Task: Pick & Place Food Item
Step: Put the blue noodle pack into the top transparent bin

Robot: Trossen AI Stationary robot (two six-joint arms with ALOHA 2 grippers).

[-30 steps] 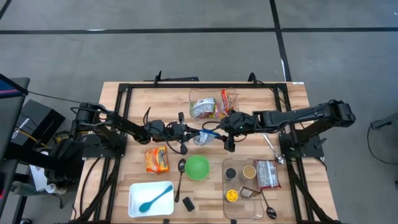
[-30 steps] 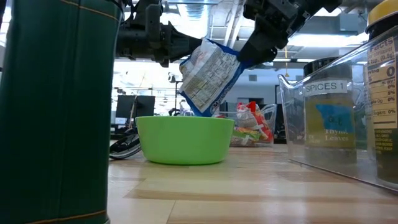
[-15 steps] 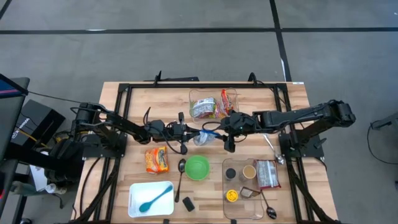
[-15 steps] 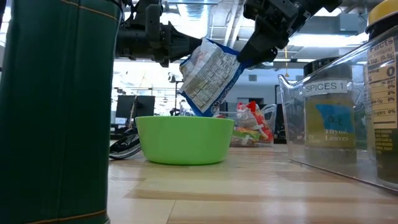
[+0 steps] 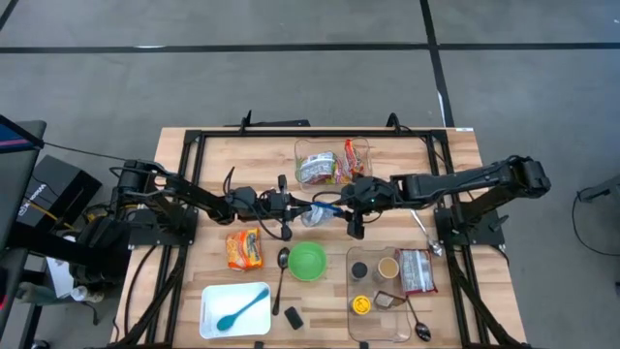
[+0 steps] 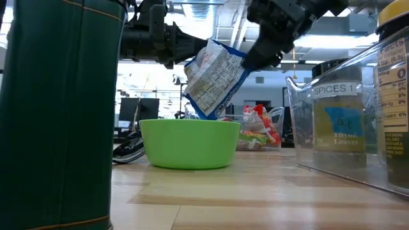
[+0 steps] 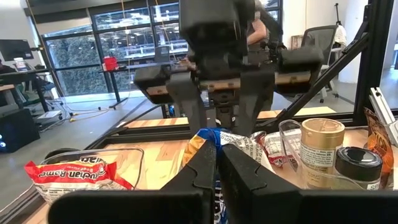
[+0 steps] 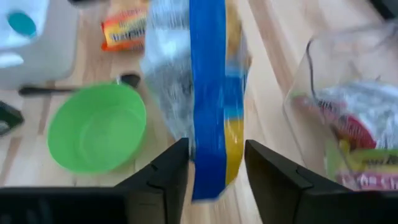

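A crinkly food packet (image 6: 214,80) with a blue sealed edge hangs in the air at mid-table, just beyond the far rim of the green bowl (image 5: 307,260). My left gripper (image 5: 294,206) reaches in level from the table's left and is shut on the packet. My right gripper (image 8: 214,168) comes slanting down from the table's right. Its fingers stand apart, close on either side of the packet's blue edge (image 8: 208,124). In the left wrist view the right gripper (image 7: 217,118) faces mine over the packet's top. My left gripper pinches the packet's blue sealed edge (image 7: 214,138) between its two fingers, coming level from the table's left. The packet hangs tilted below the fingers, lifted clear of table and bowl (image 6: 188,144). My right gripper: I cannot tell whether its fingers (image 8: 168,171) touch the packet.
A clear bin (image 5: 334,163) holding packets stands at the far middle. An orange noodle packet (image 5: 244,248) and a spoon (image 5: 282,267) lie left of the bowl. A white tray (image 5: 235,310) sits near left, a clear box of spice jars (image 5: 383,281) near right.
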